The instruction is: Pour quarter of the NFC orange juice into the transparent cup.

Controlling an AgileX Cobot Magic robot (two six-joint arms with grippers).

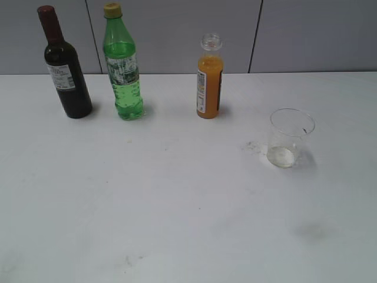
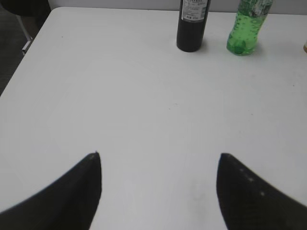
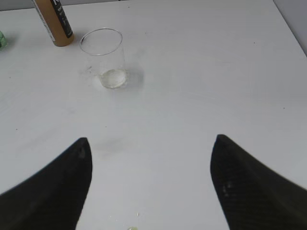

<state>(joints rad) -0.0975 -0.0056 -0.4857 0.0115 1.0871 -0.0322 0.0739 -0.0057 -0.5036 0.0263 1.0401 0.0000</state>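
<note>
The NFC orange juice point(image 1: 209, 82) stands upright and capless at the back middle of the white table; its lower part point(image 3: 54, 21) shows at the top left of the right wrist view. The transparent cup point(image 1: 290, 137) stands empty to its right and nearer the front, also seen as the cup point(image 3: 105, 58) in the right wrist view. My left gripper point(image 2: 159, 155) is open over bare table, far in front of the bottles. My right gripper point(image 3: 151, 140) is open too, with nothing between its fingers, well in front of the cup. Neither arm shows in the exterior view.
A dark wine bottle point(image 1: 65, 66) and a green bottle with a yellow cap point(image 1: 122, 65) stand at the back left, left of the juice. The table's left edge point(image 2: 24, 57) shows in the left wrist view. Faint smudges point(image 1: 315, 231) mark the tabletop.
</note>
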